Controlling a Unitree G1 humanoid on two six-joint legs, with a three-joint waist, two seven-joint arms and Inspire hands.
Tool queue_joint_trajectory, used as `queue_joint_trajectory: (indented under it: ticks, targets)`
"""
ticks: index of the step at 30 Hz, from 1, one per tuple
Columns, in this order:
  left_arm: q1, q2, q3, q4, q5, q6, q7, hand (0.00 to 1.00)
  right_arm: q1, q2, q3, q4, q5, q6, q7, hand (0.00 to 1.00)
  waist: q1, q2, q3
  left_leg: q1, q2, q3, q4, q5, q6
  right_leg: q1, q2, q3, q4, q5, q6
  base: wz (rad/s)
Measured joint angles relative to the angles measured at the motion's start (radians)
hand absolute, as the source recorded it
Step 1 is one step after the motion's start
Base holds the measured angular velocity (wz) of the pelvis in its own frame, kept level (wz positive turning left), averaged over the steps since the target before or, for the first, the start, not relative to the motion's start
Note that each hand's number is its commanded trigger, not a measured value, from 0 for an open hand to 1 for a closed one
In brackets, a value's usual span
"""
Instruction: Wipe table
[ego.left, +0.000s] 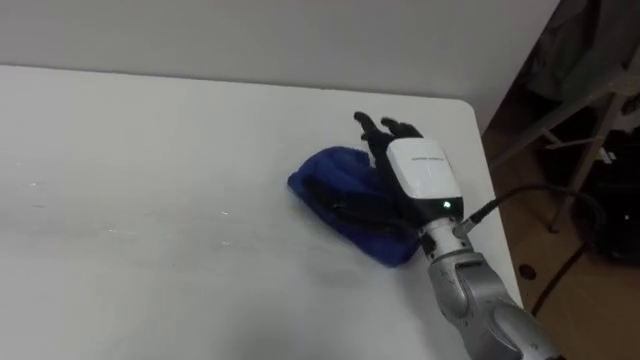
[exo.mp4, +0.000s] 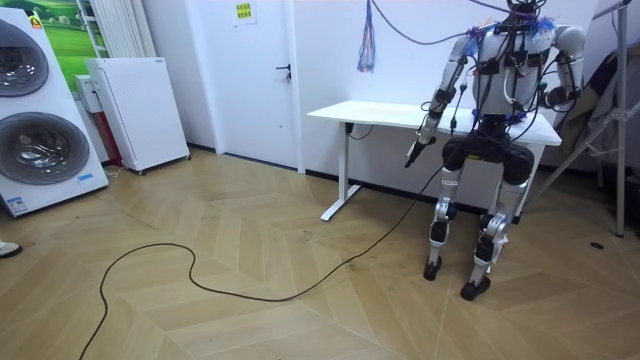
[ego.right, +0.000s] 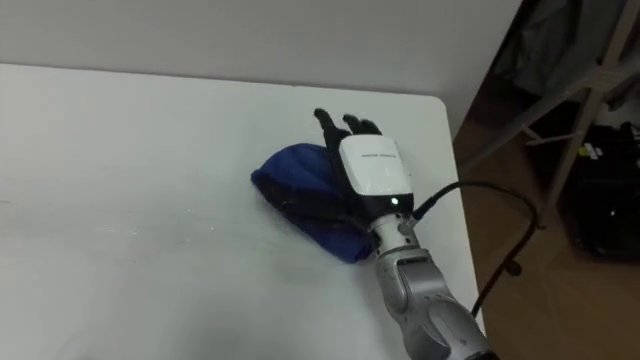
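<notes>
Blue cloth lying under the right hand on the white table.

Bunched into a soft heap, the cloth lies on the tabletop near the table's far right corner, a little in from its right edge. The right hand is opening over the cloth's right side, with its dark fingers spread and reaching past the cloth toward the table's far edge. In the room view the robot stands upright against the table's near side, and its left hand hangs below the tabletop at the table's front.
</notes>
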Motion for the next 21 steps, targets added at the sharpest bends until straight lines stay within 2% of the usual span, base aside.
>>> queue_joint_trajectory:
  ticks: [4, 8, 13, 14, 21]
  targets:
    - [0.008, -0.002, 0.006, 0.007, -0.009, -0.003, 0.004, 0.00, 0.023, -0.003, -0.042, -0.024, 0.010, -0.022, -0.039, 0.00, -0.008, 0.008, 0.0000, 0.009, -0.003, 0.001, -0.010, 0.003, 0.003, 0.003, -0.002, 0.001, 0.000, 0.000, 0.001, -0.01]
    - [0.014, -0.003, 0.012, 0.020, -0.008, -0.003, 0.005, 0.00, 0.023, -0.017, -0.093, -0.056, 0.023, -0.042, -0.063, 0.00, -0.027, 0.016, -0.0036, 0.013, -0.004, 0.001, -0.013, 0.005, 0.005, 0.005, -0.004, 0.001, 0.002, 0.000, 0.001, 0.00]
    - [0.026, -0.004, 0.065, 0.023, -0.006, -0.005, 0.004, 0.00, 0.025, -0.025, -0.165, -0.131, 0.039, -0.047, -0.099, 0.00, -0.051, 0.014, -0.0047, 0.024, -0.005, 0.000, -0.014, 0.005, 0.004, 0.016, -0.004, -0.002, -0.001, 0.000, 0.003, 0.00]
    - [0.030, -0.004, 0.073, 0.023, -0.006, -0.005, 0.003, 0.00, 0.026, -0.026, -0.180, -0.142, 0.052, -0.058, -0.103, 0.00, -0.057, 0.014, -0.0050, 0.027, -0.005, 0.000, -0.014, 0.005, 0.004, 0.020, -0.004, -0.001, -0.001, 0.001, 0.004, 0.00]
    - [0.038, -0.008, 0.117, 0.023, -0.005, -0.006, -0.018, 0.00, 0.071, -0.030, -0.256, -0.145, 0.100, -0.065, -0.115, 0.00, -0.078, 0.005, -0.0105, 0.034, -0.005, 0.000, -0.018, 0.005, 0.005, 0.034, -0.005, -0.002, -0.001, 0.002, 0.005, 0.00]
